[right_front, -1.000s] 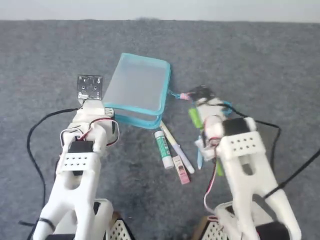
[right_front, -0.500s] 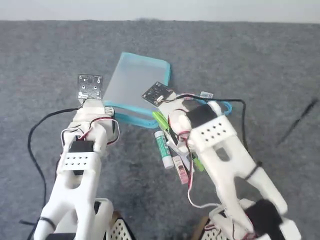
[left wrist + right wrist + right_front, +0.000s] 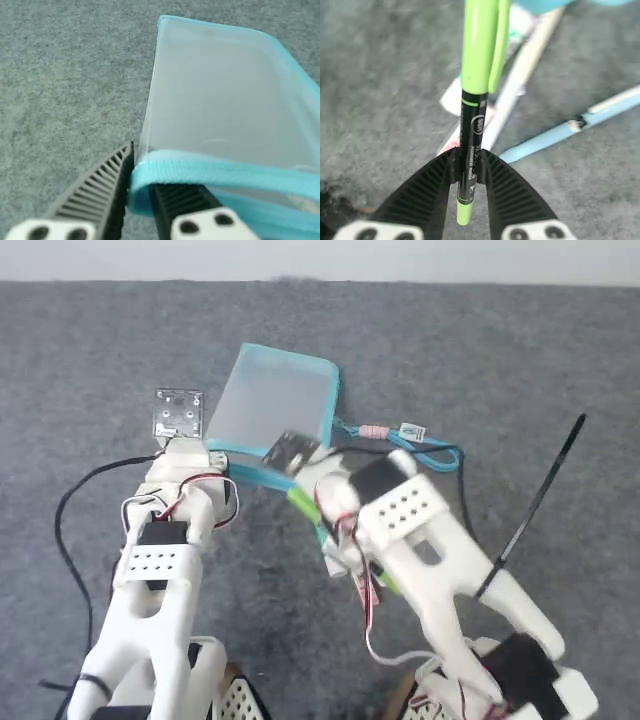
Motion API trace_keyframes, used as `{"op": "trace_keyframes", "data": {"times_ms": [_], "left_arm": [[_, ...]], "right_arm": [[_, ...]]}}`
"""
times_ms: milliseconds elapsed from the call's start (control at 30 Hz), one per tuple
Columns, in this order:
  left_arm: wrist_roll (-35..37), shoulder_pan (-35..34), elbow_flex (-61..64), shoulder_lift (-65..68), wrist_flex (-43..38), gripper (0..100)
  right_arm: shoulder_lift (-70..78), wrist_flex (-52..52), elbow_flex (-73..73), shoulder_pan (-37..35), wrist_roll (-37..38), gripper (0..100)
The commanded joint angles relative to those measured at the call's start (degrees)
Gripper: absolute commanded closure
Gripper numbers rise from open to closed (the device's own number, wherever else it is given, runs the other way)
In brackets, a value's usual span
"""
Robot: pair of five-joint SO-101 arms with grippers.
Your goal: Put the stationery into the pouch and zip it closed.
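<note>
Right claw (image 3: 469, 161) swung green pen (image 3: 480, 45) cap-first toward pouch (image 3: 275, 405)

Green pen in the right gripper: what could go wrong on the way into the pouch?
1. The right gripper pinches the green pen near its tail, most of it sticking out; it may pivot if the tip catches the pouch.
2. The left gripper holds the pouch by one corner of its teal edge, so a push could swing it.
3. The white pen and blue pen lie beneath and could be swept.
</note>
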Motion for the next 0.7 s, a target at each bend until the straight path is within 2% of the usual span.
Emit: {"op": "trace_keyframes", "data": {"times_ms": [0, 200, 467, 667], "left_arm": [[0.4, -0.2, -0.7, -0.2, -2.3, 99], [0.4, 0.2, -0.7, -0.2, -2.0, 99], [-2.8, 6.7, 0.8, -0.7, -1.7, 99], [-2.9, 7.2, 0.7, -0.7, -1.7, 99]], "right_arm": [[-6.3, -2.0, 1.1, -0.7, -2.1, 99.1], [-4.4, -1.8, -2.2, 1.8, -3.0, 99.1], [7.6, -1.8, -12.0, 5.5, -4.7, 99.1], [13.6, 0.2, -16.7, 7.9, -5.1, 99.1]]}}
